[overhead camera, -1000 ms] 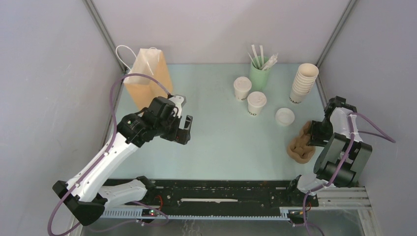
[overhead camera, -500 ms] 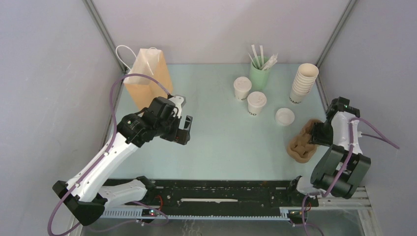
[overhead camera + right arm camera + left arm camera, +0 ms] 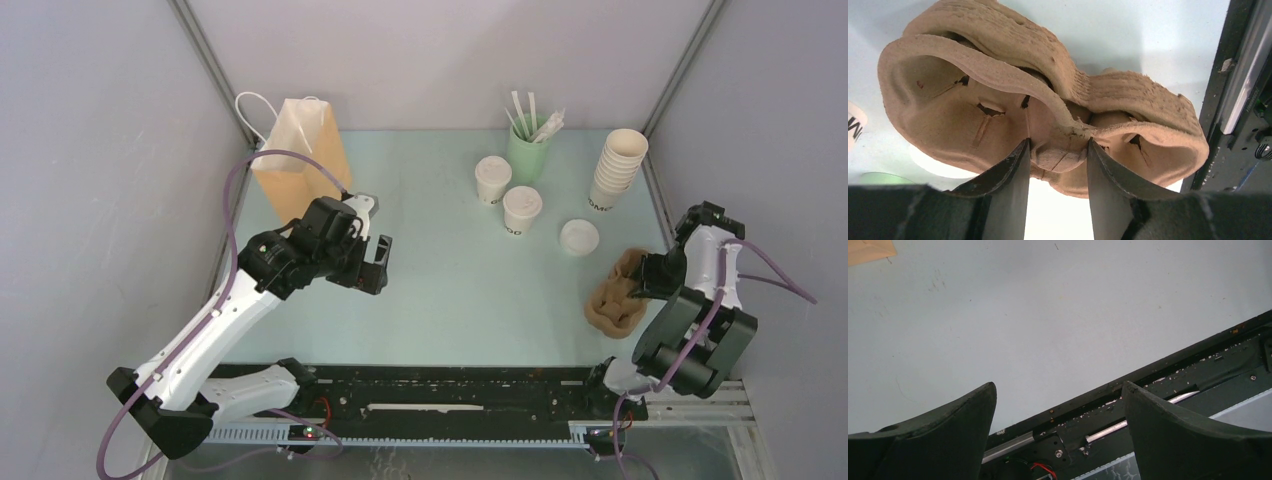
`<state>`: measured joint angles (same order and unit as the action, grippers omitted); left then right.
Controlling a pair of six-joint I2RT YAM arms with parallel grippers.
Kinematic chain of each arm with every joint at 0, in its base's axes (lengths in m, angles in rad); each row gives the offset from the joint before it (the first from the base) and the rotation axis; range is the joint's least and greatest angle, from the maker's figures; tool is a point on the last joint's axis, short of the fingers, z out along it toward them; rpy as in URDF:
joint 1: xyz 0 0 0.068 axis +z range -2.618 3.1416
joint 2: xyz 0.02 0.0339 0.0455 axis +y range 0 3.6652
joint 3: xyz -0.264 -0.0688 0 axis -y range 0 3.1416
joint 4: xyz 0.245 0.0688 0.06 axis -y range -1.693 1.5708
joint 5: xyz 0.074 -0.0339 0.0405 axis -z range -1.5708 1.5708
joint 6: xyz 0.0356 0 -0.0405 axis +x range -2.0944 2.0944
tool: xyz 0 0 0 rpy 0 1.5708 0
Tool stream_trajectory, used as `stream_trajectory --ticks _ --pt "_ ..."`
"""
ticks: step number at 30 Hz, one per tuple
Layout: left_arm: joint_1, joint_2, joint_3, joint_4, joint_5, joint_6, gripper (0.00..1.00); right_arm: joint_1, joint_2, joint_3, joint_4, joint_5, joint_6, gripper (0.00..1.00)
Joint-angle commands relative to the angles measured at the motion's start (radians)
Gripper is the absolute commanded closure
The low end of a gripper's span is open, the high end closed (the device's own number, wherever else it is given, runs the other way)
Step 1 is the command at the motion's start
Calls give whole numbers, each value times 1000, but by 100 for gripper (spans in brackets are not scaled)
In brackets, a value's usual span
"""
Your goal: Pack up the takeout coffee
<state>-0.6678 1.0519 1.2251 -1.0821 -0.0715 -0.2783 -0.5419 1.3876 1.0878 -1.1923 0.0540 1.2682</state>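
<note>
Left fingers (image 3: 377,262): spread wide, holding nothing, hovering over the table (image 3: 450,300) near 9 o'clock.
Right fingers (image 3: 650,272): pinched on the carrier's (image 3: 610,302) centre rib, at 4 o'clock.
Cups (image 3: 521,209): both lidded, standing at 1 o'clock, well apart from the carrier.
Bag (image 3: 298,155): upright at 11 o'clock; we can't see inside.
Progress: early, we reckon. Nothing is packed yet; the cups must go into the carrier, then the bag.

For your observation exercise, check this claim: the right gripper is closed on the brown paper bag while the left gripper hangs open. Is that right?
No. The right gripper is closed on the moulded pulp cup carrier, not the paper bag, as the right wrist view shows. The left gripper does hang open.
</note>
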Motion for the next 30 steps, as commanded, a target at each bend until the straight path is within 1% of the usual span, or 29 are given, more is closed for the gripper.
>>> stream_trajectory --ticks 1,3,4,5,7,8,11,12,14,16,17,19,20,22,23,24,25,26,28,29,30 --pt "-10 -11 48 13 12 22 0 -11 -1 103 -25 -77 -43 54" --pt "-10 -15 42 19 18 21 0 -10 -49 127 9 -16 -42 54" --pt "-11 -15 43 22 24 19 0 -10 -38 119 30 -5 -49 54" --pt "-12 -15 44 25 27 18 0 -4 0 104 42 -11 -54 54" --pt "-16 -10 52 27 29 19 0 -8 80 113 -20 -9 -74 55" --pt "-18 -7 58 23 29 19 0 -2 67 126 -49 -2 -78 55" --pt "-17 -8 51 18 20 19 0 10 -92 121 -8 51 -92 55" --pt "-18 -8 49 22 26 18 0 4 -109 102 19 66 -114 54" --pt "-19 -8 53 31 33 18 0 -35 -33 85 32 50 -167 55" --pt "-22 -1 66 29 30 22 0 -59 50 129 -10 -9 -207 55" --pt "-22 2 68 25 27 23 0 -55 30 159 -25 -27 -217 55" --pt "-22 2 64 23 23 22 0 -44 -72 174 9 11 -219 55" --pt "-22 0 61 25 25 21 0 -38 -111 151 52 33 -220 54" --pt "-22 -3 59 38 34 19 0 -50 -94 62 202 2 -257 55" --pt "-24 -2 62 42 36 19 0 -70 -40 53 202 -32 -257 57" --pt "-26 2 71 41 36 22 0 -88 1 69 153 -103 -241 60" --pt "-27 6 78 36 36 22 0 -90 3 91 124 -144 -230 62" --pt "-27 9 78 30 36 22 0 -75 -35 113 103 -140 -215 62" --pt "-27 6 67 34 38 20 0 -37 -139 135 104 -74 -173 60" --pt "-27 6 63 38 46 18 0 -25 -158 123 112 -57 -157 59" --pt "-27 7 64 41 51 16 0 -25 -138 97 138 -54 -161 59"
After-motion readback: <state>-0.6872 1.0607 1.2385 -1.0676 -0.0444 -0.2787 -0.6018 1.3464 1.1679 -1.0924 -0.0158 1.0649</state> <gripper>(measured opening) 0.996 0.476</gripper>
